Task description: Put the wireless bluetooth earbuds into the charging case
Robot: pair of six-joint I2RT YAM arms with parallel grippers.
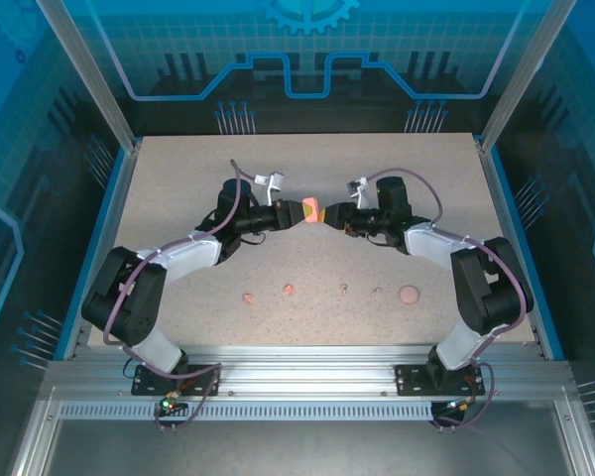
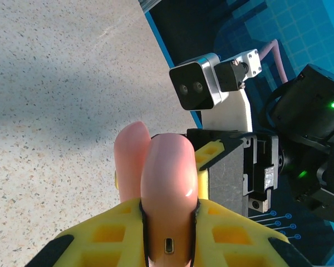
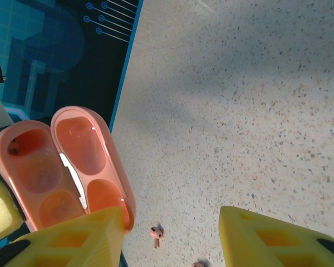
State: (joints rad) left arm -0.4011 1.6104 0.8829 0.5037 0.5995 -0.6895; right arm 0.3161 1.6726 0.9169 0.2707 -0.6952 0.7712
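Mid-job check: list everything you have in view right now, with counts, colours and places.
charging case: one, salmon-pink, open, held in the air over mid-table
small pieces: five, salmon-pink, in a row on the table near the arm bases; at least one, an earbud, is stemmed
table: one, speckled beige
enclosure walls: blue, printed, around the table
left gripper: yellow jaws shut on the charging case
right gripper: yellow jaws open, one by the case lid

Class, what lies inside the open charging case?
Both halves of the charging case show bare pink hollows; the lower end is covered by a yellow finger.
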